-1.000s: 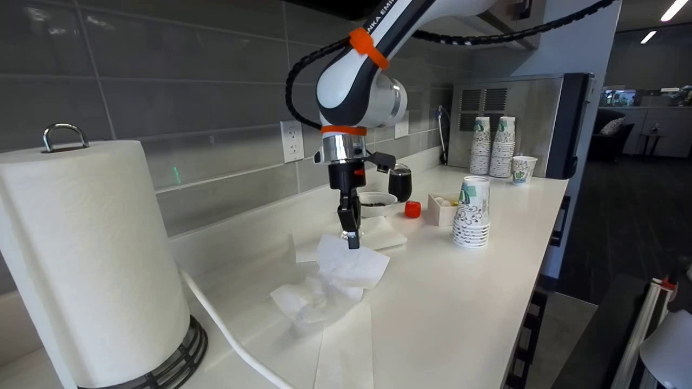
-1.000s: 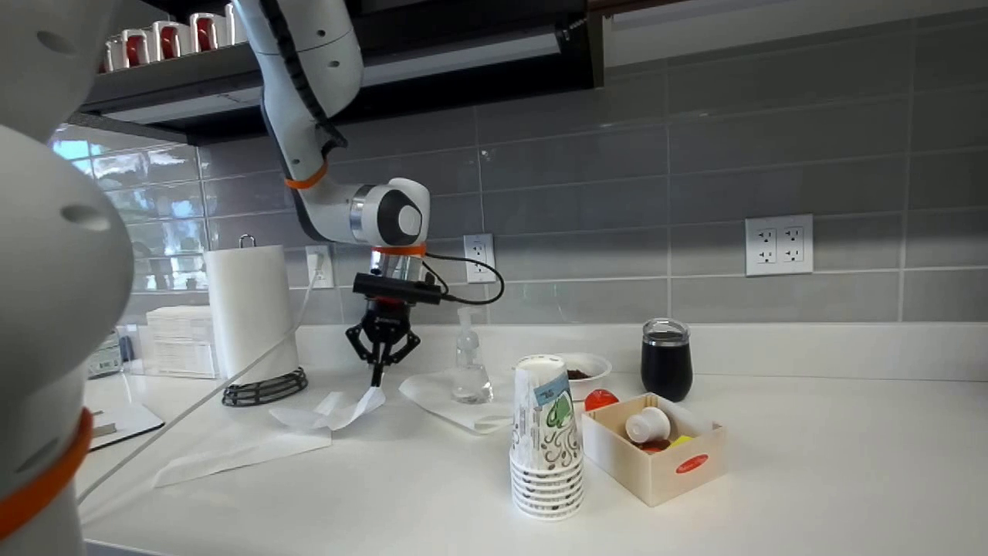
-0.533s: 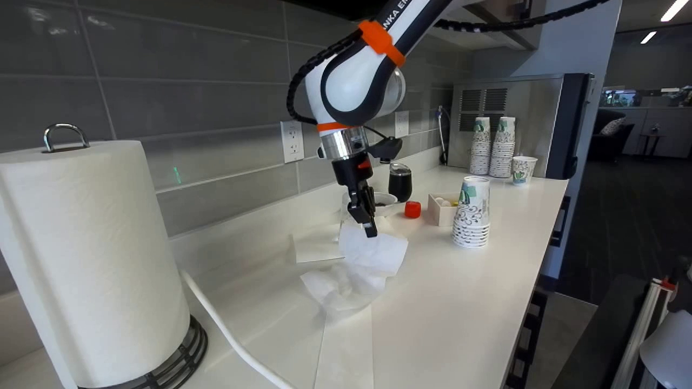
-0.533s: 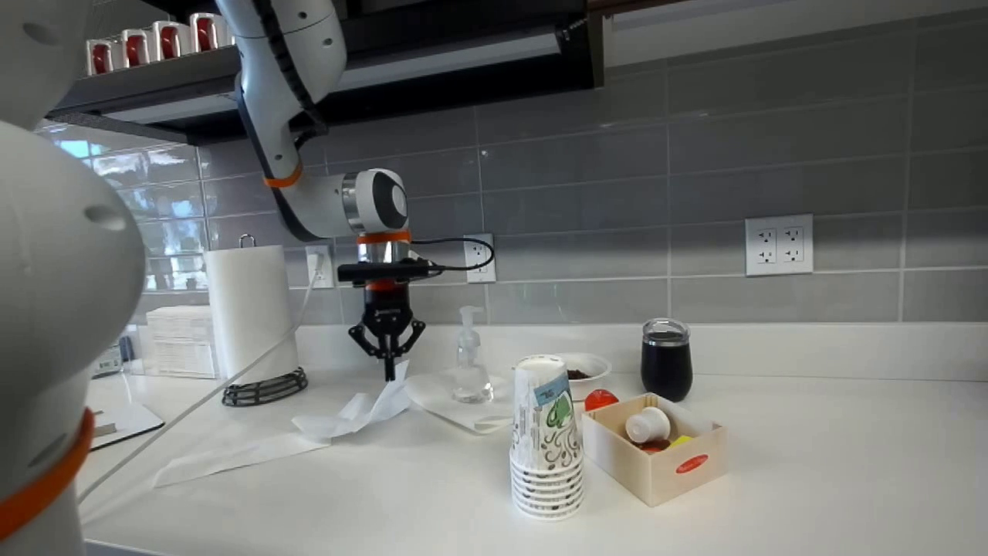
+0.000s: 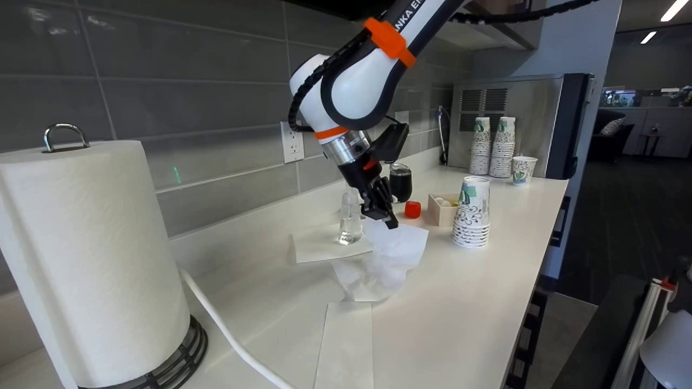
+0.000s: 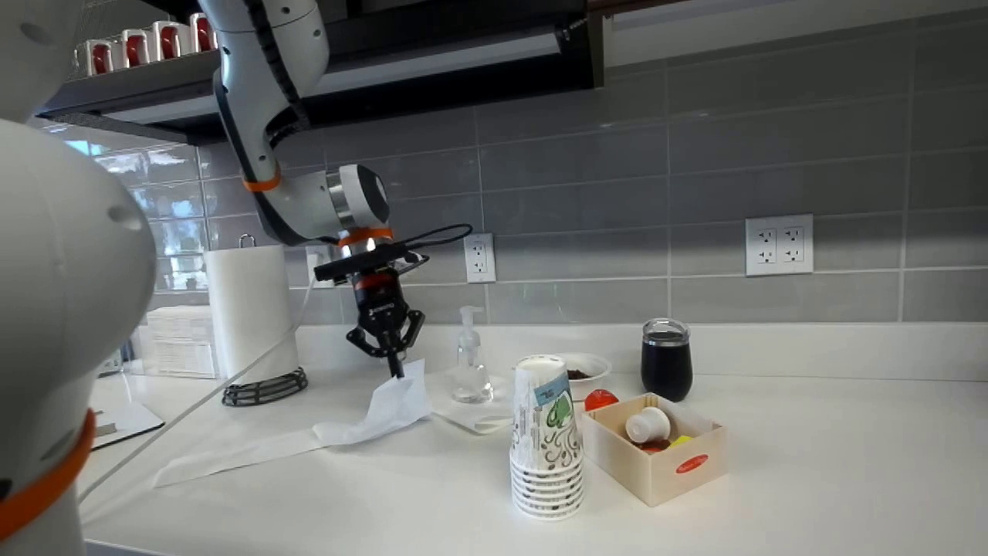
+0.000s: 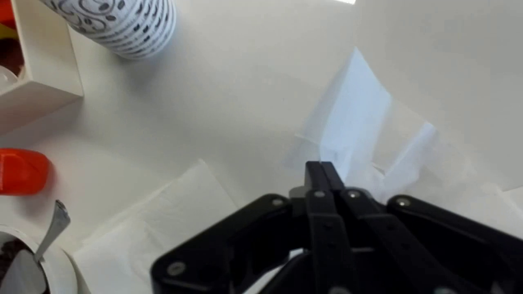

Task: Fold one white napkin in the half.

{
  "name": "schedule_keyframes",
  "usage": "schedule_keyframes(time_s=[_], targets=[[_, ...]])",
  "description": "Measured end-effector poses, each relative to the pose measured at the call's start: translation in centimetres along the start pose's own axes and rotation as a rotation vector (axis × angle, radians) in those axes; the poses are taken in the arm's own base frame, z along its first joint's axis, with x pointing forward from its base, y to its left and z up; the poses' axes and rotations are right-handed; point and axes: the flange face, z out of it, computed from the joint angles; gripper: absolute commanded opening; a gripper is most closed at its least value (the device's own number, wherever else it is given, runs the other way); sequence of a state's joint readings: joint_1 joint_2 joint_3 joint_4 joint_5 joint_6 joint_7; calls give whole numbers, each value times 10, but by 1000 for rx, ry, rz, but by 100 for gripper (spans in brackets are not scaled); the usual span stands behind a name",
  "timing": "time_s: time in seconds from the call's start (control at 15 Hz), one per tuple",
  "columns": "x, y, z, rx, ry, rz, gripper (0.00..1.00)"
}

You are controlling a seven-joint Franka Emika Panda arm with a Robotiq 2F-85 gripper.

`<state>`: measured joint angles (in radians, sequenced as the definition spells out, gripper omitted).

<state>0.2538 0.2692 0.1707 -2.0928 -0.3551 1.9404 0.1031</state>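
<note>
Wrist view and both exterior views show a white counter (image 6: 834, 463). Over it slants the robot arm (image 5: 354, 89), and a paper towel roll (image 5: 92, 259) stands there upright. Tilted, the gripper (image 6: 397, 374) has its fingers (image 7: 314, 177) drawn together on a raised part of the rumpled white napkin (image 6: 394, 405), which slopes down to the counter near stacked paper cups (image 6: 546, 436) and a soap bottle (image 6: 469, 372).

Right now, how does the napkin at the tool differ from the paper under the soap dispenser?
The napkin is partly raised, pinched by the tool; the paper lies on the counter beneath the soap dispenser. The napkin looks more crumpled; the paper, flatter. Both are white.
</note>
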Motion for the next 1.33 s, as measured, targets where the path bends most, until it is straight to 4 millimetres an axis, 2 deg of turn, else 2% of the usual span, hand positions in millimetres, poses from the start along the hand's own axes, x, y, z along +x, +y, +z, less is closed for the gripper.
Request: schedule_keyframes(time_s=[0.33,0.53,1.07,1.33], targets=[[-12,-5,4,-112,-113,92,0],[-9,-14,6,-139,-152,92,0],[27,-51,30,-151,-218,19,0],[44,-65,32,-157,-233,-13,0]])
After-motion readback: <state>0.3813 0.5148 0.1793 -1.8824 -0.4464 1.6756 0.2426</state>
